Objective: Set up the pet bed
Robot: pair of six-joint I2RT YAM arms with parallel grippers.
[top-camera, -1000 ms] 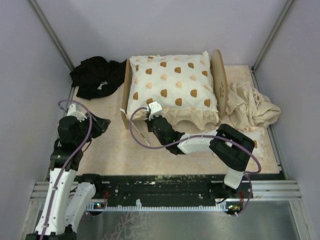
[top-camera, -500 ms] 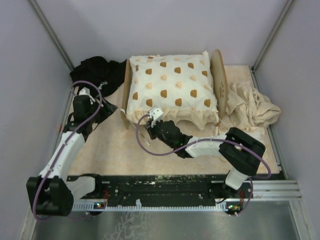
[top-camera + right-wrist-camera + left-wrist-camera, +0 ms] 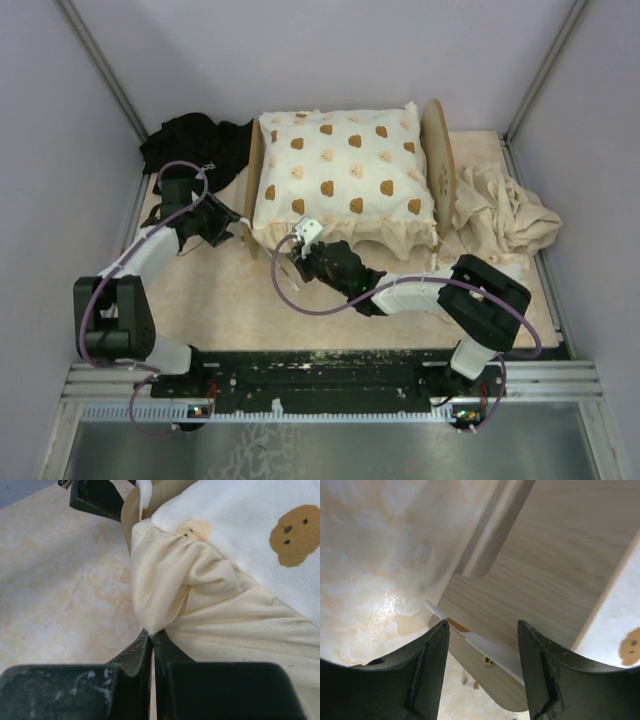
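Observation:
The pet bed's light-wood frame [image 3: 438, 150] stands at the back of the table, its left end board [image 3: 251, 205] facing my left arm. The cream frilled cushion [image 3: 340, 175] lies on top and hides the striped mattress. My left gripper [image 3: 232, 225] is open, its jaws either side of the white fabric tie by the end board [image 3: 555, 565], not touching it. My right gripper [image 3: 298, 252] is shut on the cushion's frill [image 3: 175, 580] at its front left corner, with the tips [image 3: 152, 635] pinching the fabric.
A black cloth [image 3: 190, 145] lies bunched at the back left behind my left arm. A plain beige cloth [image 3: 500, 215] is heaped to the right of the bed. The table has a cream marbled top [image 3: 220, 300]. Grey walls close in on both sides.
My left gripper has moved down and a short way right to the bed's left end board. My right gripper has stayed at the cushion's front left corner, shifting only slightly.

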